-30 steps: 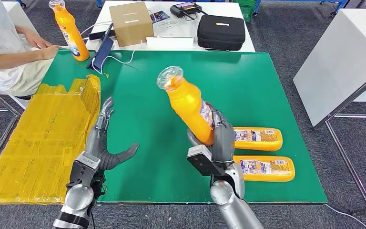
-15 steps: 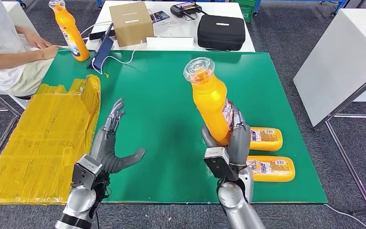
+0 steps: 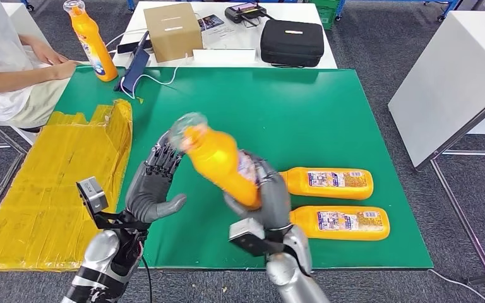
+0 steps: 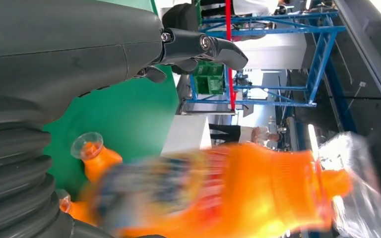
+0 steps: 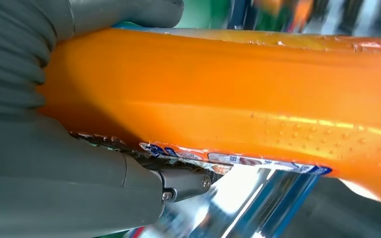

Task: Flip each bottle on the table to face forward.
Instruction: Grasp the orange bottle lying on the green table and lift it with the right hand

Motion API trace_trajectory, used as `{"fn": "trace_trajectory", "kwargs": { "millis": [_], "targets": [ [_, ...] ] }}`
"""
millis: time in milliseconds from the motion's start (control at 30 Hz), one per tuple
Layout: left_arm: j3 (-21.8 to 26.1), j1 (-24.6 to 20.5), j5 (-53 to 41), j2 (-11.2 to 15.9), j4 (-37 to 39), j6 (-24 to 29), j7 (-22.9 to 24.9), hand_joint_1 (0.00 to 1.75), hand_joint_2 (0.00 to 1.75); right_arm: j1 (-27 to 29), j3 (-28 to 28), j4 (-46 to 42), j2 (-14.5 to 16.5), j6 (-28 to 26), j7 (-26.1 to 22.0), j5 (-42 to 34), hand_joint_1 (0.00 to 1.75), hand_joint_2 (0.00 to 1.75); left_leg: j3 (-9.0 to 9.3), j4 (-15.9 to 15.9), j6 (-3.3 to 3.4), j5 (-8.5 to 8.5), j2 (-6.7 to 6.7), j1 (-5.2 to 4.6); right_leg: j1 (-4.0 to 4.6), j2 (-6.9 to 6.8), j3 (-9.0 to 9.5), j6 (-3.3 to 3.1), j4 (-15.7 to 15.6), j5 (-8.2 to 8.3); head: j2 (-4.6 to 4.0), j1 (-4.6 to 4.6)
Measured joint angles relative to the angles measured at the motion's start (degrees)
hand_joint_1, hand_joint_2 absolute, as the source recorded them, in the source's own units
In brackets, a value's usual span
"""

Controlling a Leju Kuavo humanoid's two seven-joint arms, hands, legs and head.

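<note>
My right hand [image 3: 266,197] grips an orange bottle [image 3: 218,163] around its lower body, tilted so its clear cap leans toward my left hand [image 3: 153,187]. That hand is raised with fingers spread and holds nothing; its fingertips are close by the cap. The held bottle [image 4: 238,191] looks blurred in the left wrist view, and its orange side [image 5: 238,84] is pressed against my palm in the right wrist view. Two more orange bottles lie on their sides on the green table [image 3: 328,107], one [image 3: 328,182] behind the other [image 3: 344,222], labels up. A fourth bottle [image 3: 92,41] stands upright at the far left corner.
A person [image 3: 9,76] sits at the far left with a hand near the standing bottle. Yellow taped cardboard [image 3: 50,183] covers the table's left side. On the white table behind are a cardboard box [image 3: 172,30] and a black case [image 3: 292,41].
My right hand has moved the held bottle, already tilted, over to the left, its cap toward my left hand. My left hand has moved in toward the bottle.
</note>
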Motion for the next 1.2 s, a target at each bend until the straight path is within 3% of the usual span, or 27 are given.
{"fn": "trace_trajectory", "kwargs": {
  "millis": [133, 300, 533, 800, 1200],
  "targets": [
    [0.02, -0.72, 0.4, 0.1, 1.23, 0.14, 0.14, 0.0, 1.75, -0.34, 4.86, 4.21, 0.93, -0.05, -0.38, -0.62, 1.75, 1.75, -0.03, 0.0, 0.0, 0.0, -0.03, 0.0, -0.01, -0.02, -0.01, -0.05, 0.01, -0.04, 0.0, 0.02],
    [0.11, -0.87, 0.59, 0.4, 2.04, 0.2, 0.12, 0.0, 1.75, -0.95, 6.92, 6.02, 0.93, -0.02, -0.15, -1.31, 1.75, 1.75, -0.04, 0.0, 0.01, -0.01, -0.05, -0.06, -0.08, -0.02, -0.02, -0.04, 0.0, -0.04, 0.0, 0.03],
    [0.15, -0.88, 0.64, 0.66, 2.56, 0.23, 0.11, 0.0, 1.75, -1.28, 7.46, 7.05, 0.93, 0.42, -0.03, -1.86, 1.75, 1.75, -0.02, 0.0, 0.01, -0.01, -0.05, -0.06, -0.07, -0.01, -0.01, -0.03, -0.01, -0.02, 0.0, 0.02],
    [0.15, -0.88, 0.82, 0.79, 2.97, 0.55, 0.11, 0.0, 1.75, -1.5, 8.11, 7.19, 0.57, 7.52, -0.14, -6.96, 1.75, 1.75, -0.02, 0.0, 0.01, -0.01, -0.03, -0.05, -0.06, -0.01, -0.02, -0.03, 0.0, -0.03, 0.0, 0.02],
    [-0.29, -0.4, -3.27, 0.91, 2.65, 2.5, -2.19, 0.0, 1.75, -2.87, 8.64, 8.58, -0.2, 9.14, 1.67, -6.01, 1.75, 1.75, -0.02, 0.01, 0.01, -0.01, -0.03, -0.05, -0.06, -0.01, -0.01, -0.03, 0.0, -0.02, 0.0, 0.02]
  ]
}}
